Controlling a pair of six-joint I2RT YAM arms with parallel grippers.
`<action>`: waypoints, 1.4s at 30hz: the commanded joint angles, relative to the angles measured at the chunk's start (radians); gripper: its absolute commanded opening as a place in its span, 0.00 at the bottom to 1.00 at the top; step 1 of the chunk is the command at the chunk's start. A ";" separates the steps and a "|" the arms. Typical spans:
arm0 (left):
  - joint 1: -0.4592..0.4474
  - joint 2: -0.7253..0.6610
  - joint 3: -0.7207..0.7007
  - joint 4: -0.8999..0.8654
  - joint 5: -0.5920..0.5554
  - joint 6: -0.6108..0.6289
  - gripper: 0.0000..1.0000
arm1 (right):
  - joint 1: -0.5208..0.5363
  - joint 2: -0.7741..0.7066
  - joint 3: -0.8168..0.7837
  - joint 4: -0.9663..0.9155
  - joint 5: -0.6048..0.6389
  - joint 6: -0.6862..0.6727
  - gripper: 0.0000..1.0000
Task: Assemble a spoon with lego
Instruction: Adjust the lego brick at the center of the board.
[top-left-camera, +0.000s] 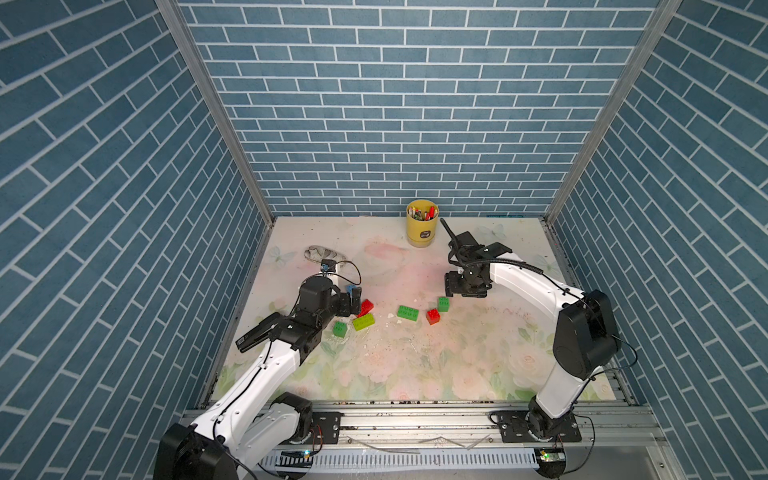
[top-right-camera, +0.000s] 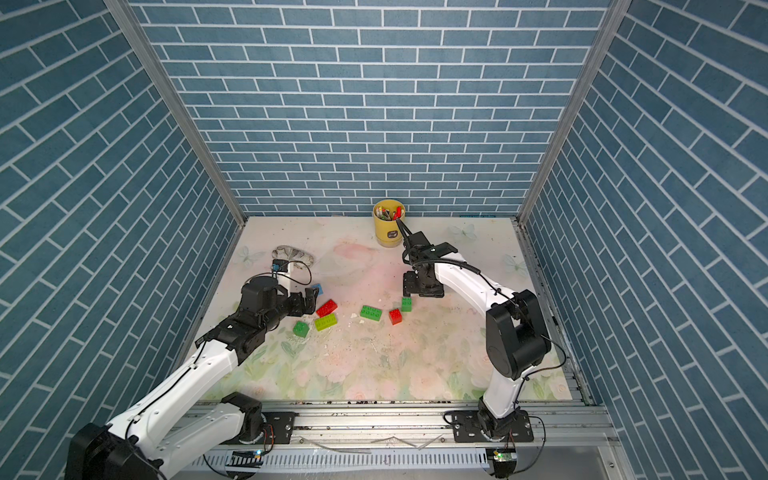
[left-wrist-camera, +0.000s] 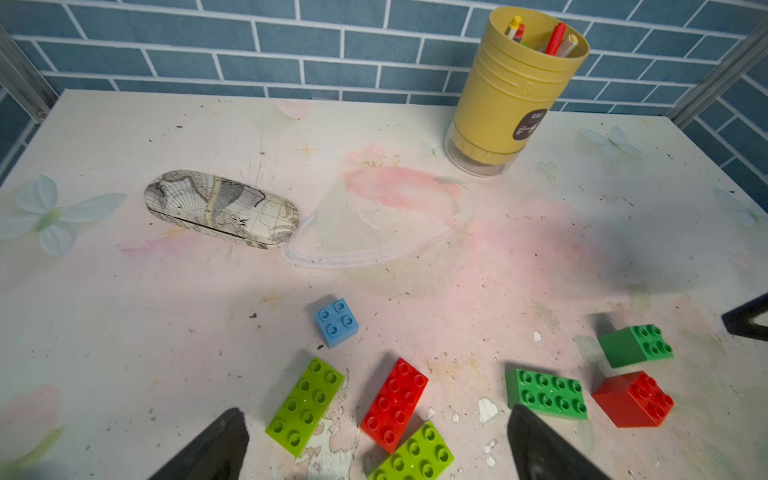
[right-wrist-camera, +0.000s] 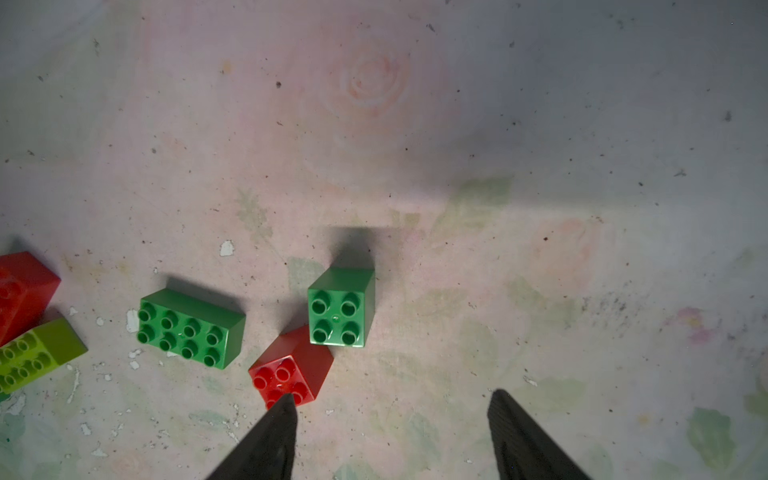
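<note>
The whole bench (top-left-camera: 415, 365) is seen in both top views from high above its front edge, looking down toward the back wall (top-left-camera: 395, 124); the two are nearly equal, shifted slightly sideways. From the left wrist, the bench is viewed low and slantwise toward the yellow cup (left-wrist-camera: 515, 91). From the right wrist, it is viewed closely, almost straight down. The dark green oblong brick (right-wrist-camera: 191, 328) is shared by all four views.

Light-blue brick (top-left-camera: 351, 288) sits mostly behind my left gripper (top-left-camera: 354, 302) in both top views. In the right wrist view, red oblong brick (right-wrist-camera: 25, 286) and lime brick (right-wrist-camera: 37, 357) are cut by the frame edge. Pens (top-left-camera: 422, 213) in the yellow cup (top-left-camera: 420, 232) are too small for me to count.
</note>
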 joint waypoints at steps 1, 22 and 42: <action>-0.027 0.015 -0.019 0.059 -0.004 -0.008 0.99 | 0.014 0.046 0.031 -0.013 -0.029 0.039 0.72; -0.121 0.081 -0.015 0.092 -0.040 -0.012 0.99 | 0.045 0.219 0.098 0.024 -0.031 0.034 0.54; -0.130 0.084 -0.029 0.087 -0.062 -0.014 0.99 | 0.045 0.232 0.085 -0.023 0.044 0.028 0.33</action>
